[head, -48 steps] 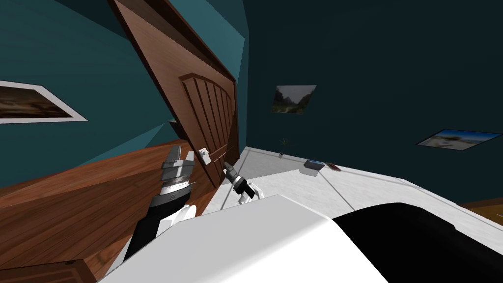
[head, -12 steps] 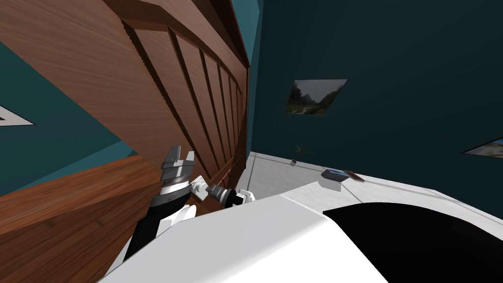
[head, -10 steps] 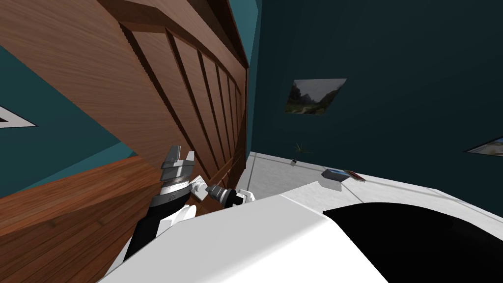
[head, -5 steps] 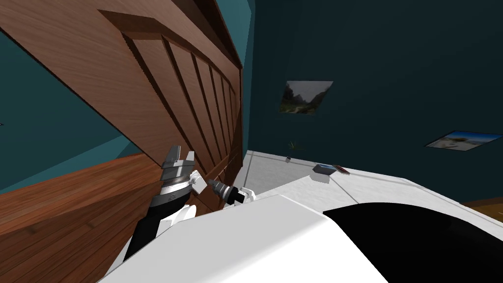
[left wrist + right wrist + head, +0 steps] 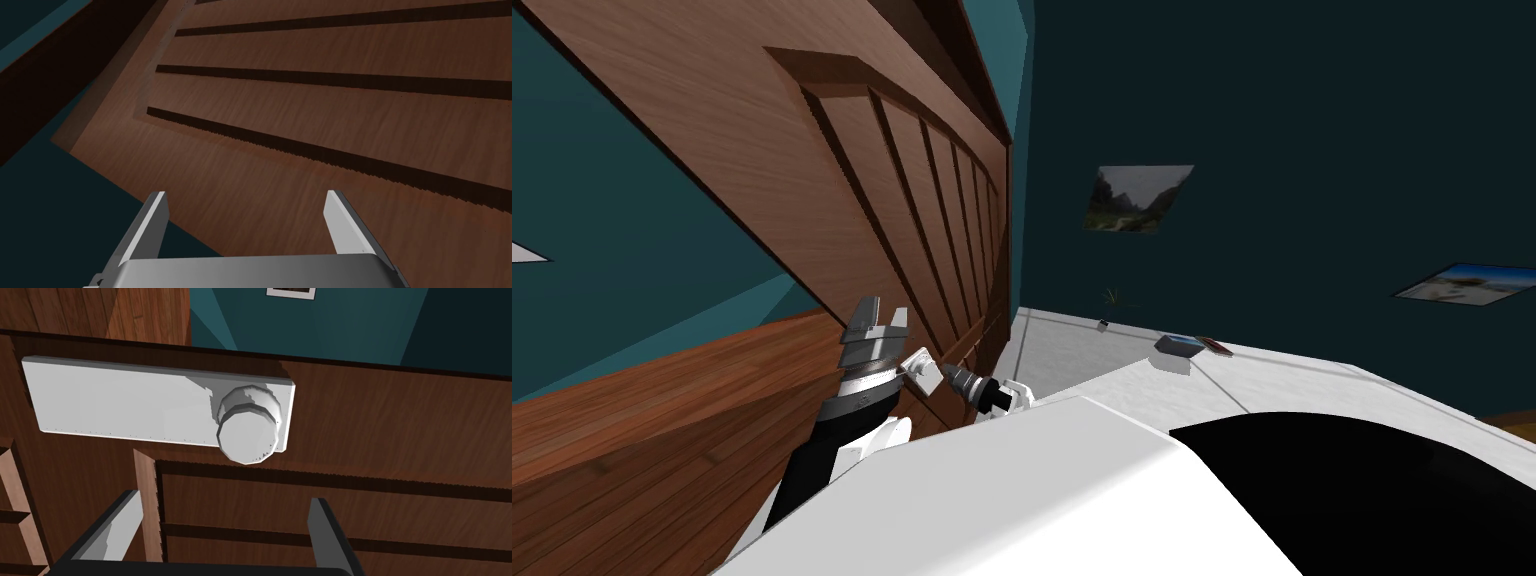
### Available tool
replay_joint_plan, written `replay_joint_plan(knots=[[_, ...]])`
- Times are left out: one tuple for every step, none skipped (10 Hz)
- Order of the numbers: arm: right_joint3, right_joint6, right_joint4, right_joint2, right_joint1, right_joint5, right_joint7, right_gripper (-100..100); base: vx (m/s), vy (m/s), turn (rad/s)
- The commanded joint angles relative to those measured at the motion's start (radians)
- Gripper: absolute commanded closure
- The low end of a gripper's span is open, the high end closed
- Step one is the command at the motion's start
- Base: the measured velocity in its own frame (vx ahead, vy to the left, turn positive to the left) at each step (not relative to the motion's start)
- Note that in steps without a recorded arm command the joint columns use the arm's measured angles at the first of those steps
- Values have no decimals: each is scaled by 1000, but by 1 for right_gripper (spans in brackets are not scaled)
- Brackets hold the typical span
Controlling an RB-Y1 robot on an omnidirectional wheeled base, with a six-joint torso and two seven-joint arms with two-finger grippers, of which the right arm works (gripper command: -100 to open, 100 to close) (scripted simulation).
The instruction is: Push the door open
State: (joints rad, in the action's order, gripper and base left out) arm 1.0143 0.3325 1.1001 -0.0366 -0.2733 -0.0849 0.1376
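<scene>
teal walls (image 5: 622, 210) | wood-plank floor (image 5: 662, 440) | framed landscape picture (image 5: 1137, 198)

No text, label, brand, number or sign can be read. The brown door (image 5: 712, 100), its white plate (image 5: 125, 405) and knob (image 5: 247, 433) are drawn plain, and the wall pictures (image 5: 1137, 198) carry only scenery.
</scene>
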Motion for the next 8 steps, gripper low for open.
replay_joint_plan(knots=[[-6,-2,-5,7,-3,1,-2,-100,104,200,31],[-10,-3,-8,16,-5,2,-4,-100,103,184,25],[-13,-4,-11,28,-7,2,-5,-100,72,160,5],[-16,-5,-14,43,-8,3,-6,-100,92,132,16],[-14,-10,-4,34,-5,3,-7,-100,46,53,0],[-14,-10,-4,34,-5,3,-7,100,-10,-7,-3],[-14,-10,-4,34,-5,3,-7,100,-18,-21,2],[-14,-10,-4,34,-5,3,-7,100,-13,-19,1]])
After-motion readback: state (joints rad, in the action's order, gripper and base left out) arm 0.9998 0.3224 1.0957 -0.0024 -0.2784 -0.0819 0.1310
